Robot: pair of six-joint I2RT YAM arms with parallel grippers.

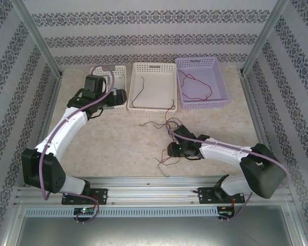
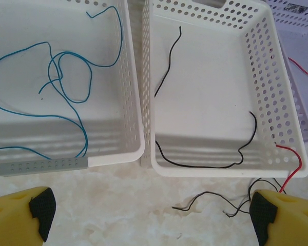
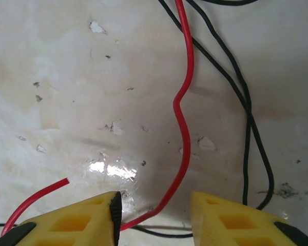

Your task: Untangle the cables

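A loose tangle of red and black cables lies on the table in front of the baskets. My right gripper hovers low over it. In the right wrist view its yellow fingers stand apart around a red cable, which runs up between them without being pinched; two black cables pass to the right. My left gripper is wide open and empty, just in front of the two white baskets. A blue cable lies in the left one and a black cable in the middle one.
Three baskets line the back: left white, middle white, and purple holding a red cable. A red strand hangs over the middle basket's near right corner. A black strand lies loose near my left gripper.
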